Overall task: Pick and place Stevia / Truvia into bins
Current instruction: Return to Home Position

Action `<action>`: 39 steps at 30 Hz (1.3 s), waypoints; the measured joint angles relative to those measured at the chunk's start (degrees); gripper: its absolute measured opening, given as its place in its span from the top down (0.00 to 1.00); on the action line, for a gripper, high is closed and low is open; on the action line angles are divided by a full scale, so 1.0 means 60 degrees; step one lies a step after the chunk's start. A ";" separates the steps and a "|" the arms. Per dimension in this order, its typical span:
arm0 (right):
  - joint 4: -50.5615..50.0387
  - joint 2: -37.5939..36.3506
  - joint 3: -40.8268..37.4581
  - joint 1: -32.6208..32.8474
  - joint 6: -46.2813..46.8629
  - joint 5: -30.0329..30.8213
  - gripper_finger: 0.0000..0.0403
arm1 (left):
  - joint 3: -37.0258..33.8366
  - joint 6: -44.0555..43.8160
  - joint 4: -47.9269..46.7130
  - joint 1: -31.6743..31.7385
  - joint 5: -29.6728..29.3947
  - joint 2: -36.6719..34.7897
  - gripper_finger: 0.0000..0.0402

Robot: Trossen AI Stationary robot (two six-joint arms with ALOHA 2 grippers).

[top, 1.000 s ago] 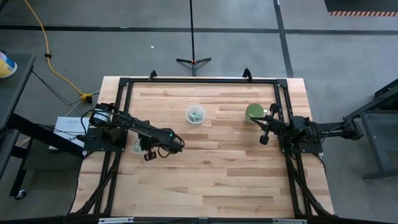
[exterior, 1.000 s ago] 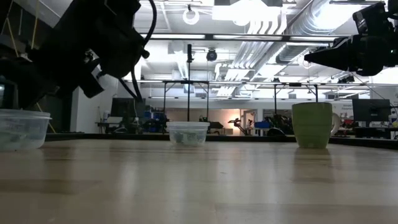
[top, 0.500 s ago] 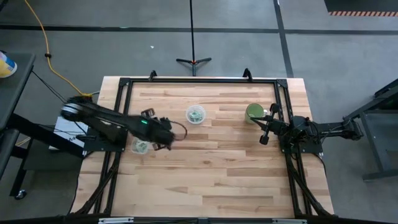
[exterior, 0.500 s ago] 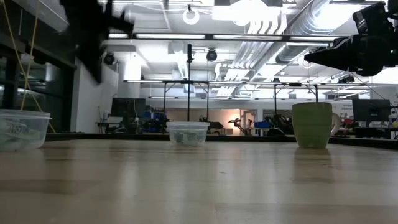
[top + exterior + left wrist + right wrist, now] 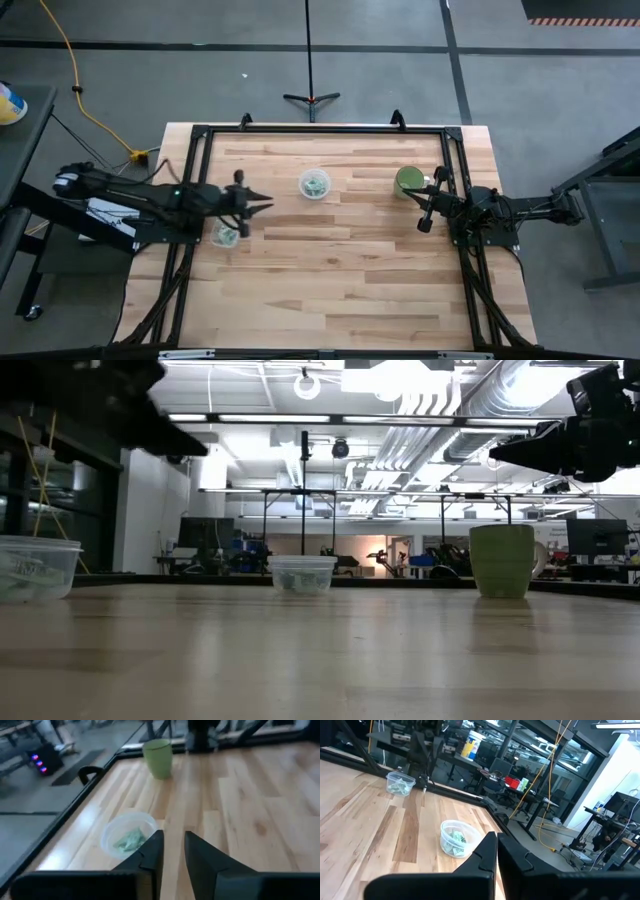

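High view: left hand (image 5: 262, 203), narrowly parted, empty, near left edge of table (image 5: 340, 270); right hand (image 5: 424, 224) closed near right edge

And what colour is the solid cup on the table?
Light green; the cup shows best in the low view.

Green-and-white paper sachets (image 5: 129, 840) fill clear round plastic cups (image 5: 314, 184). The solid round cup (image 5: 408, 181) is pale green, the plank tabletop (image 5: 340, 280) blond-streaked.

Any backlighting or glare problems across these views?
Low view: ceiling lights backlight the scene, so the left arm and right arm are black silhouettes; the green cup and middle clear bin read clearly. High view: even light over the table, no glare.
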 joint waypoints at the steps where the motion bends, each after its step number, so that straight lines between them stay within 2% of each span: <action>1: 0.0007 0.0000 0.0000 -0.0004 0.0004 0.0002 0.99 | -0.0388 0.0030 0.0113 0.0058 0.0252 -0.0547 0.74; 3: 0.0047 0.0000 0.0000 0.0000 0.0007 0.0007 0.98 | -0.0991 0.0246 0.0133 0.0117 0.0773 -0.1706 0.77; 6: 0.0047 0.0000 0.0000 0.0000 0.0018 0.0000 0.99 | -0.1525 0.0545 -0.0222 0.0160 0.0839 -0.3513 0.83; 9: -0.0043 -0.0001 0.0000 0.0000 0.0263 0.0008 1.00 | -0.1745 0.0790 -0.1128 0.0150 0.0837 -0.5282 0.88; 12: -0.0065 -0.0003 0.0000 -0.0001 0.1340 0.0182 1.00 | -0.1793 0.0704 -0.2504 0.0146 0.0899 -0.6833 0.93; 16: -0.0259 0.0014 0.0000 -0.0008 0.2265 0.0278 1.00 | -0.1770 0.0680 -0.2883 0.0134 0.1590 -0.6786 0.94; 20: -0.0523 0.0122 0.0000 -0.0007 0.2590 -0.1425 1.00 | -0.1858 0.0713 -0.2493 0.0142 0.1545 -0.6787 0.86; 23: -0.0716 0.0148 0.0000 0.0000 0.2536 -0.2511 1.00 | -0.1946 0.1017 -0.1856 0.0144 0.2482 -0.6880 0.82; 27: -0.0729 0.0164 0.0000 -0.0004 0.2581 -0.2569 1.00 | -0.2047 0.0836 -0.2337 0.0149 0.1832 -0.6867 0.87; 31: -0.0732 0.0171 0.0000 -0.0004 0.2463 -0.2523 0.99 | -0.2590 0.0634 -0.2018 0.0146 0.2143 -0.6867 0.94; 36: -0.0734 0.0182 0.0000 -0.0004 0.2533 -0.2426 1.00 | -0.3253 0.0885 -0.0422 0.0148 0.2200 -0.6828 0.94; 39: -0.0735 0.0218 0.0000 -0.0004 0.2539 -0.2419 0.99 | -0.3345 0.1271 -0.0088 0.0150 0.2078 -0.6829 0.86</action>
